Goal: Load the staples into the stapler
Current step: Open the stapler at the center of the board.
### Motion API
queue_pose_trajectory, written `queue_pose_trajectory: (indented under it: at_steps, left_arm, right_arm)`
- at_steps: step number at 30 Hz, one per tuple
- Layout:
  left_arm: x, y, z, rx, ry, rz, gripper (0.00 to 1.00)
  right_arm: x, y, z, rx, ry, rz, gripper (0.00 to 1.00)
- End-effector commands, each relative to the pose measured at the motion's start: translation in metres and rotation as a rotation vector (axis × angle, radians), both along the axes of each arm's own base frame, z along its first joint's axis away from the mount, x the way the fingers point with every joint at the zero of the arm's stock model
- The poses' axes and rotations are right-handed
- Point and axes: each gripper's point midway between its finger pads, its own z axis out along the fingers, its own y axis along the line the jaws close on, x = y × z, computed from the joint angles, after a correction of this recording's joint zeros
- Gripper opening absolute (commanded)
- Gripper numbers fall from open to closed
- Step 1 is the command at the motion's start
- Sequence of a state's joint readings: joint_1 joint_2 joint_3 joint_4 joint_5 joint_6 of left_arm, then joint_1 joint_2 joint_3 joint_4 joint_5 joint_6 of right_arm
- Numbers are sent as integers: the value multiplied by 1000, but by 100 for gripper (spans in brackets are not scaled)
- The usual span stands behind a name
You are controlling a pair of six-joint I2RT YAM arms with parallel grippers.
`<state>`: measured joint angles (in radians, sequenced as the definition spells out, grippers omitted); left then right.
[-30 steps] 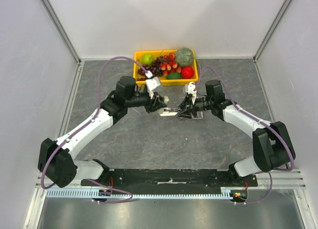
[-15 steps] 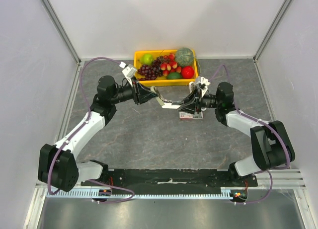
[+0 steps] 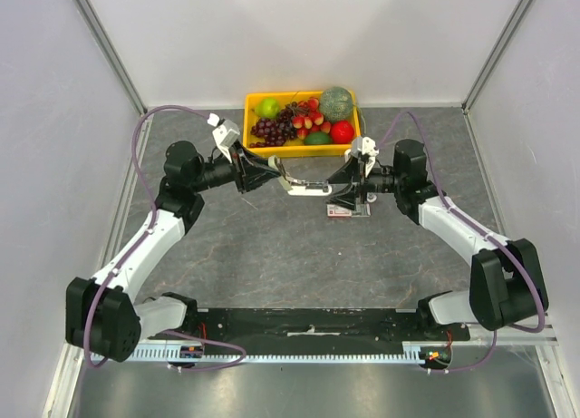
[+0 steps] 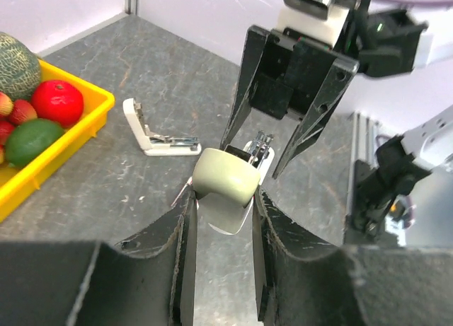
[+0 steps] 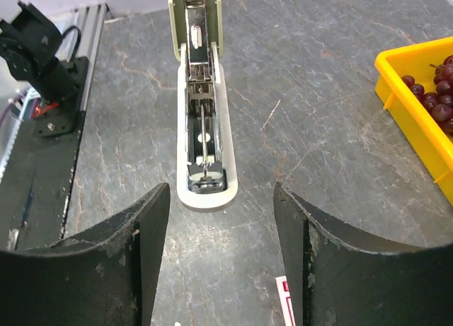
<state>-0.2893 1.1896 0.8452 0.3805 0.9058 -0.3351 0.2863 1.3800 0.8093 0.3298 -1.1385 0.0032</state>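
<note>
My left gripper (image 3: 285,182) is shut on the rear end of a pale green stapler (image 3: 313,186) and holds it above the table, nose toward the right arm. The left wrist view shows that rounded end (image 4: 226,176) pinched between my fingers. The stapler (image 5: 203,114) is hinged open, its metal magazine channel showing in the right wrist view. My right gripper (image 3: 340,180) stands open just short of the stapler's nose, touching nothing (image 5: 221,199). The staples, a small box with red and white markings (image 3: 347,210), lie on the table below the right gripper; only a corner (image 5: 284,295) shows there.
A yellow tray (image 3: 304,150) of fruit stands at the back of the table, its corner (image 5: 414,114) to the right in the right wrist view. A second, white stapler (image 4: 152,135) lies opened on the table near the tray (image 4: 42,163).
The right gripper has opened and risen, off the stapler. The left arm has lifted the stapler and pulled it back toward the left and the tray.
</note>
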Motion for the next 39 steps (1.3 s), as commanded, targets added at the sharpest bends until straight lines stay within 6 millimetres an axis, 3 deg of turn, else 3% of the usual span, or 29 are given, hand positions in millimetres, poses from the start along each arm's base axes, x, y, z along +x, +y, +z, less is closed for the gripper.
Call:
queue_pose_trajectory:
  at_steps: [1, 5, 10, 14, 24, 30, 35, 39]
  left_arm:
    - [-7, 3, -2, 139, -232, -50, 2]
    - [-14, 2, -21, 214, -286, -90, 2]
    - [-18, 0, -40, 277, -332, -111, 2]
    - [-19, -3, -44, 288, -341, -118, 2]
    - [-21, -12, -50, 296, -338, -127, 2]
    - [-21, -13, -50, 293, -333, -124, 2]
    - [-20, -14, -51, 292, -330, -121, 2]
    - [-20, -14, -52, 294, -328, -118, 2]
  right_arm:
    - [-4, -5, -6, -115, -91, 20, 68]
    - [-5, -2, -9, -155, -90, 12, 69]
    - [-13, 16, -17, -213, -88, 28, 68]
    - [-10, 23, -31, -212, -6, 4, 63]
    - [-7, 37, -45, -247, 7, -36, 57]
    - [-7, 42, -53, -263, 15, -27, 47]
    - [-13, 46, -57, -285, -9, 8, 31]
    - [-12, 48, -58, -291, -6, 10, 0]
